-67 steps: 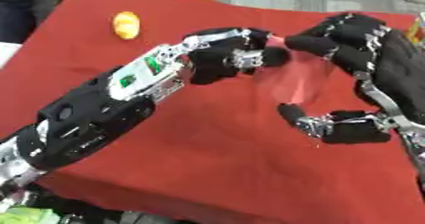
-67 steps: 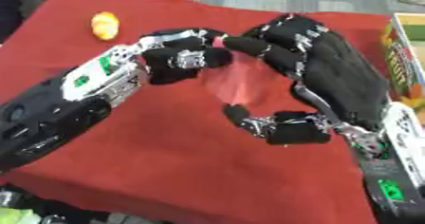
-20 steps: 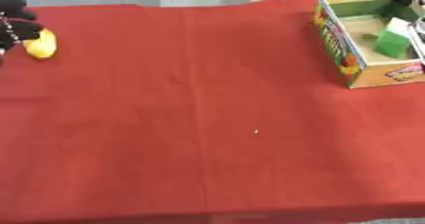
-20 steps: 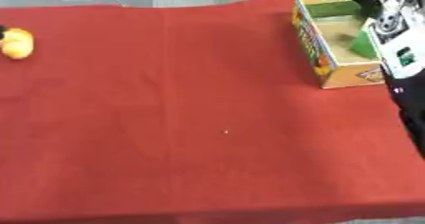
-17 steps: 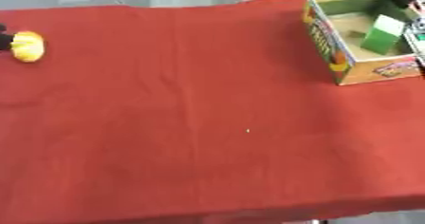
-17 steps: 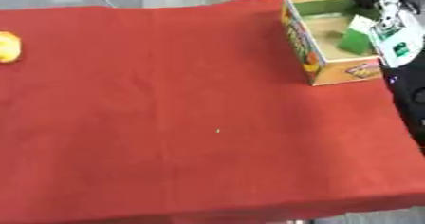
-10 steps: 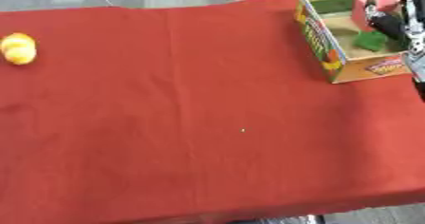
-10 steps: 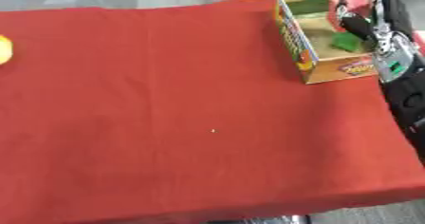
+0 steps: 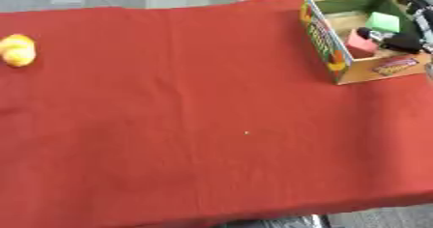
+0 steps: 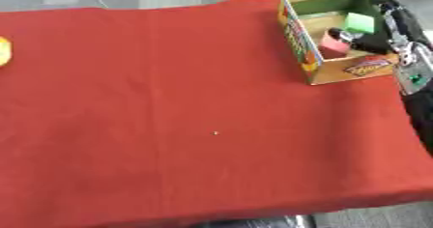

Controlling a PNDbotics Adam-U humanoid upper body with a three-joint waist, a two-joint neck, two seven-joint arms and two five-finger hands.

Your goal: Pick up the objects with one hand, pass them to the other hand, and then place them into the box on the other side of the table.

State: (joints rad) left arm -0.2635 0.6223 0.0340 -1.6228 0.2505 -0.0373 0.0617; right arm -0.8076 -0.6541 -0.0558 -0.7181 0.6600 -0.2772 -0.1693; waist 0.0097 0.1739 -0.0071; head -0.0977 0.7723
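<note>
Right eye view: right hand [image 10: 365,39] is reaching into the box [image 10: 297,26] from its right wall, fingers by the pink block [image 10: 332,43]; can't tell if they've let go of it. Green block [image 10: 358,22] sits in the box behind the pink one. Yellow object [image 9: 17,50] is well left of the box, at the red cloth's [image 9: 186,106] edge. Looks small, light, rounded, so likely to roll; cup it across its middle. Left hand isn't visible.
</note>
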